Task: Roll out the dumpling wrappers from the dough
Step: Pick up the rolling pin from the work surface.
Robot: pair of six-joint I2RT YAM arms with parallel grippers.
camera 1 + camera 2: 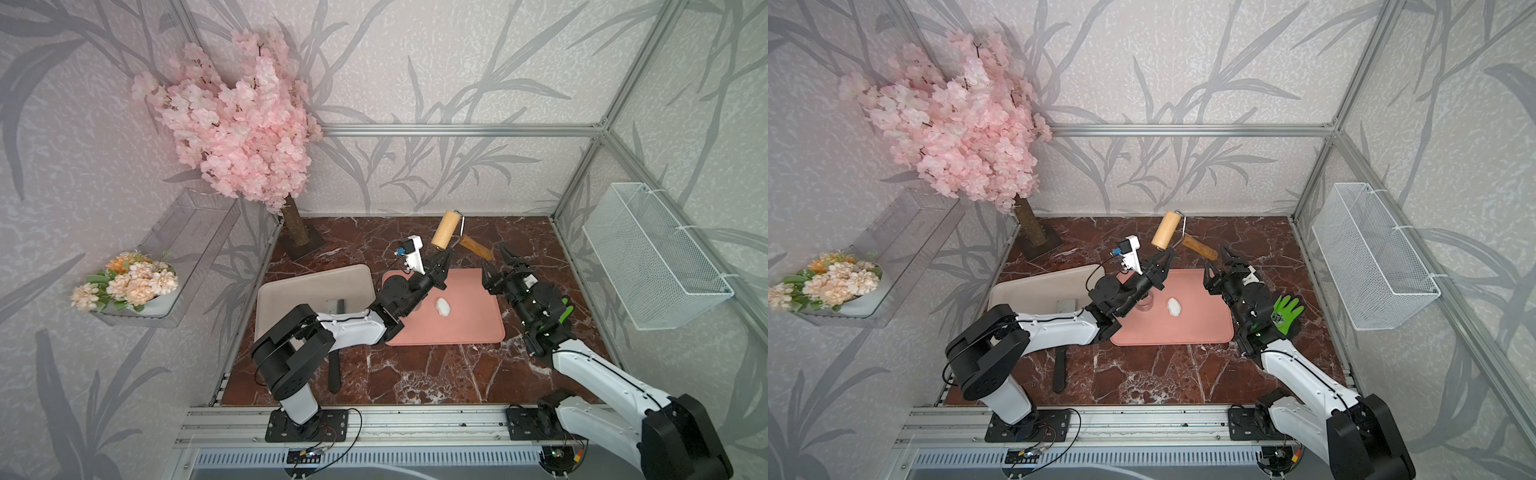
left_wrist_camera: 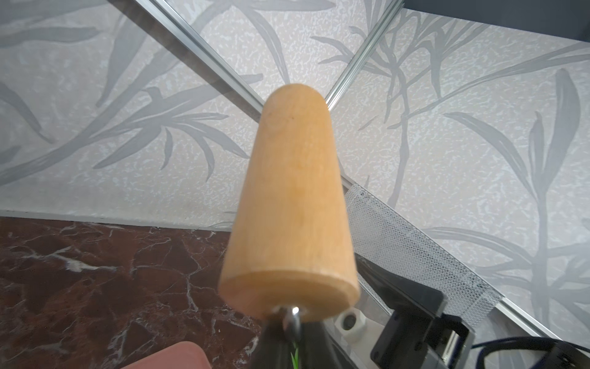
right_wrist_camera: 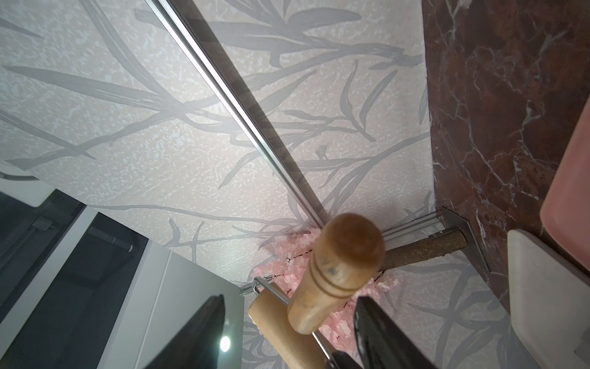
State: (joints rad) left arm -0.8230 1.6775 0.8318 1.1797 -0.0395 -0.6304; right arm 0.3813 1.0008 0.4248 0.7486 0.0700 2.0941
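Starting big: marble table (image 1: pixel 415 374) carries pink mat (image 1: pixel 469 328), lying below both sets of jaws. Wooden roller (image 1: pixel 446 228) is up off the table, left gripper (image 1: pixel 443 261) clenched on its metal bracket at the drum end. Right gripper (image 1: pixel 494 262) jaws are spread, with the roller handle between them and gaps on both sides. Dough (image 1: pixel 443 306), an oval lump, sits on mat below left jaws, untouched.

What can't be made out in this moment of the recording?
- Clear cup: mostly hidden under the left arm in a top view.
- Grey item in the tray: too small to identify, partly behind that arm.
- Left gripper on the roller: its grip is cut off by the left wrist view's edge.
- Dough: outside both wrist views.
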